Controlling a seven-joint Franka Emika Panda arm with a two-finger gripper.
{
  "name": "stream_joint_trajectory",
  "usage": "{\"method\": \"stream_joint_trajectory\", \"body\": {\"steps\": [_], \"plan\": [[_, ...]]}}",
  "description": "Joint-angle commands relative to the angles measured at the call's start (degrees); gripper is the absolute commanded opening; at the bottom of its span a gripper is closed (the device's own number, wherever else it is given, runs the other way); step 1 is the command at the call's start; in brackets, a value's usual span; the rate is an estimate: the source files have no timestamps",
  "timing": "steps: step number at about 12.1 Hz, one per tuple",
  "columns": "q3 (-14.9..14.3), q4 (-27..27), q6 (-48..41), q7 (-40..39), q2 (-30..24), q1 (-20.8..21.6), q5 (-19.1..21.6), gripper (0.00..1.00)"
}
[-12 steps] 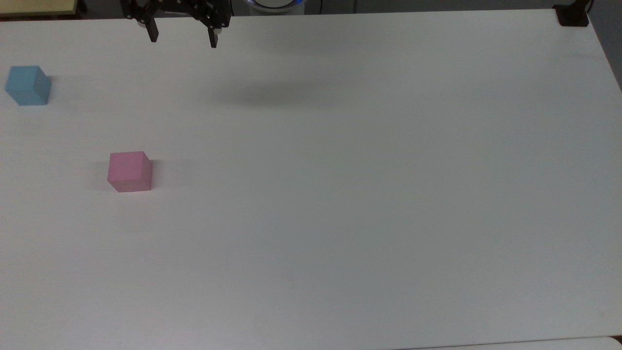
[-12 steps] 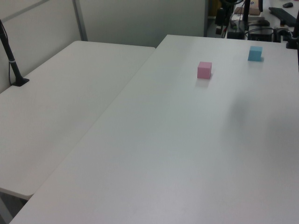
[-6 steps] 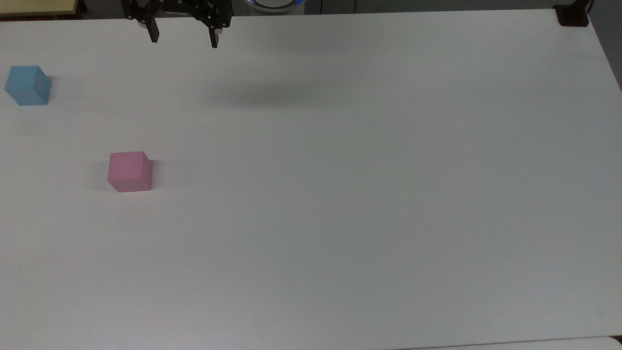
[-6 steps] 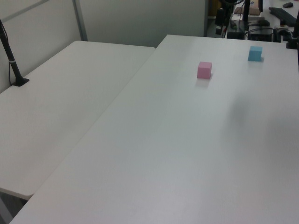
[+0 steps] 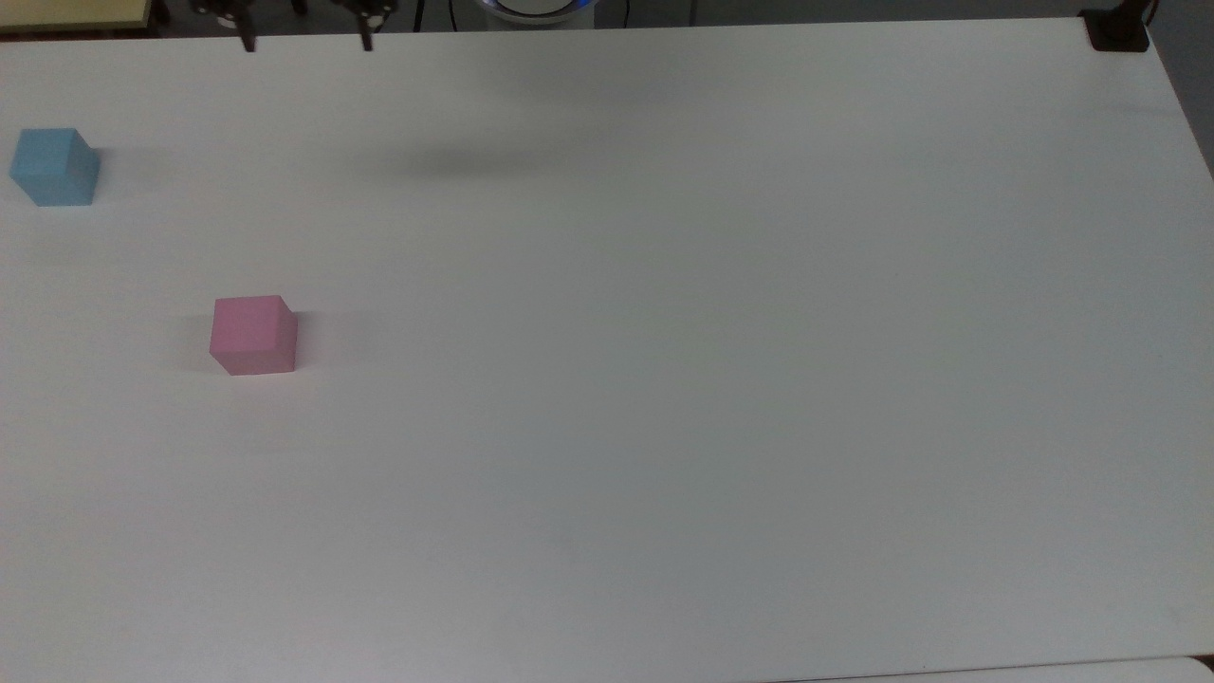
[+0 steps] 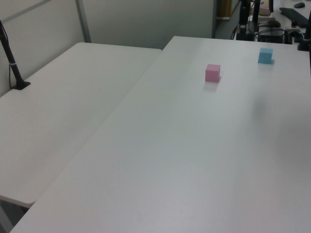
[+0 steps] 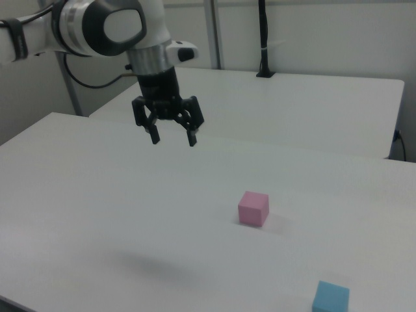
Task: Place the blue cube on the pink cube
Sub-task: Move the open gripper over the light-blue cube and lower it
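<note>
The blue cube [image 5: 54,167] rests on the white table at the top view's far left, also seen as the blue cube [image 6: 265,55] and the blue cube [image 7: 331,298]. The pink cube [image 5: 253,334] sits apart from it, nearer the middle; it shows as the pink cube [image 6: 213,73] and the pink cube [image 7: 253,208]. My gripper [image 7: 173,138] hangs open high above the table, empty, well off from both cubes. Its fingertips [image 5: 249,42] poke in at the top view's upper edge.
A second white table [image 6: 58,111] adjoins on the left view's left, with a black pole [image 6: 12,63] clamped on it. A black clamp [image 5: 1117,28] sits at the top view's upper right corner. Desk clutter [image 6: 277,24] lies beyond the blue cube.
My gripper has moved toward the top view's left and up toward its top edge, its shadow sliding left with it. Both cubes stay put.
</note>
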Motion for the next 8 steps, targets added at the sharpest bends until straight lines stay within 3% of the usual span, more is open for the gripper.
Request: {"method": "stream_joint_trajectory", "body": {"steps": [1,4,8], "plan": [[-0.3,-1.4,-0.4,-7.0,-0.5,-5.8,-2.5,1.0],[-1.3,-5.9,6.0,-20.2,-0.4,-13.0,-2.5,1.0],[-7.5,-11.3,17.9,-24.4,4.1,-14.5,-2.2,1.0]]}}
